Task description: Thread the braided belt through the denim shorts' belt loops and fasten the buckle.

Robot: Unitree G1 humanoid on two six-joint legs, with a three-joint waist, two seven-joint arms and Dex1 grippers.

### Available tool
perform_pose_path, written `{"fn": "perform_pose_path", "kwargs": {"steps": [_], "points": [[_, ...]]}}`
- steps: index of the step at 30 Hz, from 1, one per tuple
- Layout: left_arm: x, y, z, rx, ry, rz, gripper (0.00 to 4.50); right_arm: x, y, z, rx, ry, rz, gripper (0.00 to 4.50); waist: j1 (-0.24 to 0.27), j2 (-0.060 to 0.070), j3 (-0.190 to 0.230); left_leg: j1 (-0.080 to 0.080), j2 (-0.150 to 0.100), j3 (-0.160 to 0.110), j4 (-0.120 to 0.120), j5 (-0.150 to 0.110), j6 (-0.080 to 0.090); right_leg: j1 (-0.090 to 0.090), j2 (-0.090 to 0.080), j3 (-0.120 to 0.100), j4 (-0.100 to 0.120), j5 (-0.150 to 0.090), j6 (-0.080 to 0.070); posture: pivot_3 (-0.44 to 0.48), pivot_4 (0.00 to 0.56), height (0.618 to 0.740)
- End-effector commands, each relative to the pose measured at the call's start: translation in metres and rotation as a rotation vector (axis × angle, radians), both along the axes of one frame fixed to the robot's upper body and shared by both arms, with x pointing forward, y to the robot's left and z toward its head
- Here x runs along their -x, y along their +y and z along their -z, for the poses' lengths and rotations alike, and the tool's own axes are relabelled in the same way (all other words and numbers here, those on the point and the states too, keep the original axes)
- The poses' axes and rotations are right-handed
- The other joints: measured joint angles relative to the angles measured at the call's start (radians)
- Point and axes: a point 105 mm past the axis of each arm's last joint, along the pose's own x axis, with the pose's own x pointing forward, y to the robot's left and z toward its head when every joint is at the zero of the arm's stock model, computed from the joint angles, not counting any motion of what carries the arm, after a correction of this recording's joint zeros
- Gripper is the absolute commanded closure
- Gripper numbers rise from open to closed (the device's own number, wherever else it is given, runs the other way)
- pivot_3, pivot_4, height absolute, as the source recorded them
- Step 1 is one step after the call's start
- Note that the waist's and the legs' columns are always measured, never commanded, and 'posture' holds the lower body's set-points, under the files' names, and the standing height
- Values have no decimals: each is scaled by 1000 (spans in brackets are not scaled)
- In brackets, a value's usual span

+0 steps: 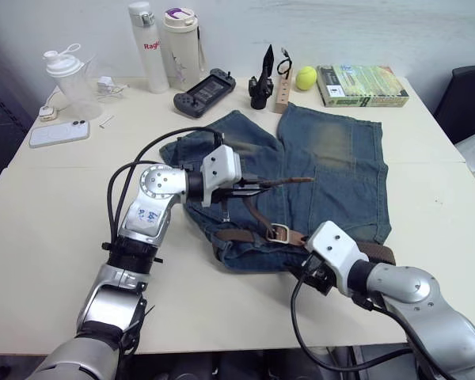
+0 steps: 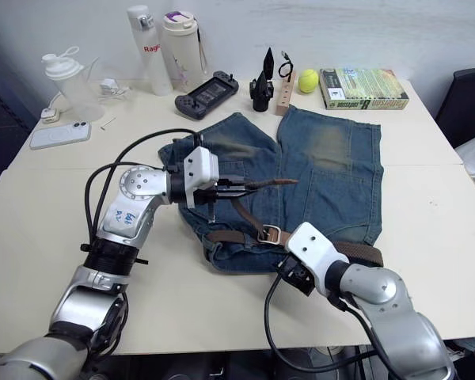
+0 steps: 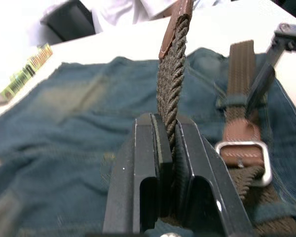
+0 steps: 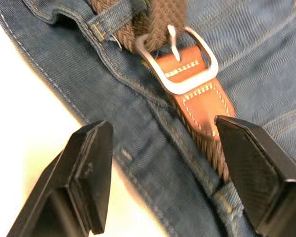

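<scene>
The denim shorts (image 1: 332, 158) lie flat on the table with the waistband toward me. The braided belt (image 3: 171, 79) runs along that waistband, and its free end rises off the cloth to the leather tip (image 1: 302, 180). My left gripper (image 1: 249, 190) is shut on this raised braided part, above the shorts' left side. The buckle (image 4: 180, 74) rests on the waistband beside a belt loop (image 4: 111, 22). My right gripper (image 4: 163, 143) is open just over the waistband edge, a short way from the buckle (image 1: 279, 233), holding nothing.
Along the table's far edge stand a shaker bottle (image 1: 67, 75), two tall bottles (image 1: 166, 43), a game controller (image 1: 204, 91), a wooden block (image 1: 283, 93), a tennis ball (image 1: 305, 77) and a book (image 1: 361, 85). A phone (image 1: 59, 133) lies far left.
</scene>
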Motion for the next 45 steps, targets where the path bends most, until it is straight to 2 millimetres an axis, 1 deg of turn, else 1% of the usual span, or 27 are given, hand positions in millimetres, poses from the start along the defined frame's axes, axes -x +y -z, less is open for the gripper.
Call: {"fn": "perform_pose_path", "kwargs": {"steps": [1, 6, 9, 15, 18, 19, 21, 22, 24, 29, 32, 35, 38, 45], "points": [[1, 3, -11, 32, -28, -2, 4500, -6, 3, -8, 31, -110, 9, 1200, 1, 0, 0, 0, 0, 0, 0, 0, 0, 0, 0, 0, 0, 0, 0, 0, 150, 724], [-4, 7, -4, -3, -16, -39, 4500, -14, 2, -3, 59, -148, 35, 1200, 1, 0, 0, 0, 0, 0, 0, 0, 0, 0, 0, 0, 0, 0, 0, 0, 150, 724], [-5, 8, -3, -8, -10, -49, 4500, -16, 0, -3, 71, -158, 50, 1200, 2, 0, 0, 0, 0, 0, 1, 0, 0, 0, 0, 0, 0, 0, 0, 0, 150, 724], [-9, 10, 2, -23, 1, -78, 4500, -23, -2, -9, 66, -185, 90, 1200, 1, 0, 0, 0, 0, 0, 1, 0, 0, 0, 0, 0, 0, 0, 0, 0, 150, 724], [-9, 11, 4, -34, 2, -81, 4500, -25, 1, -15, 62, -210, 82, 1890, 1, 0, 0, 0, 0, 0, 1, 0, 0, 0, 0, 0, 0, 0, 0, 0, 150, 724], [-10, 11, 6, -47, 2, -84, 4500, -25, 2, -17, 59, -218, 77, 2369, 1, 0, 0, 0, 0, 0, 1, 0, 0, 0, 0, 0, 0, 0, 0, 0, 150, 724], [-10, 12, 11, -79, -1, -89, 4500, -26, 4, -21, 59, -229, 72, 3095, 2, 0, 0, 0, 0, 0, 1, 0, 0, 0, 0, 0, 0, 0, 0, 0, 150, 724], [-11, 13, 12, -88, -3, -93, 4500, -27, 4, -22, 57, -231, 72, 3677, 2, 0, 0, 0, 0, 0, 1, 0, 0, 0, 0, 0, 0, 0, 0, 0, 150, 724], [-12, 14, 15, -100, -1, -102, 4500, -28, 5, -24, 60, -237, 71, 4418, 2, 0, 0, 0, 0, 0, 1, 0, 0, 0, 0, 0, 0, 0, 0, 0, 150, 724], [-19, 16, 20, -144, -3, -146, 4500, -29, 13, -29, 88, -265, 32, 4447, 1, 0, 0, 0, 0, 0, 0, 0, 0, 0, 0, 0, 0, 0, 0, 0, 150, 724], [-24, 19, 26, -214, -25, -168, 4500, -31, 16, -32, 160, -307, -17, 4447, 1, 0, 0, 0, 0, 1, 0, 0, 0, -1, 0, 1, 1, 0, 0, 0, 150, 724], [-26, 25, 33, -280, -32, -183, 4500, -35, 16, -32, 188, -312, -18, 4447, 1, 0, 0, -1, 0, 1, 0, 0, 0, -2, 1, 1, 1, 0, 0, 0, 150, 724], [-26, 29, 38, -325, -24, -189, 4500, -38, 17, -31, 196, -311, -18, 4447, 0, 0, 0, -1, 0, 2, 0, 0, 0, -2, 1, 1, 1, 0, 0, 0, 150, 724], [-21, 30, 38, -342, -14, -171, 4500, -40, 20, -30, 202, -309, -26, 4447, 0, 0, 0, -1, 1, 2, 0, 0, 0, -2, 0, 1, 1, 0, 0, 0, 150, 724]]}}
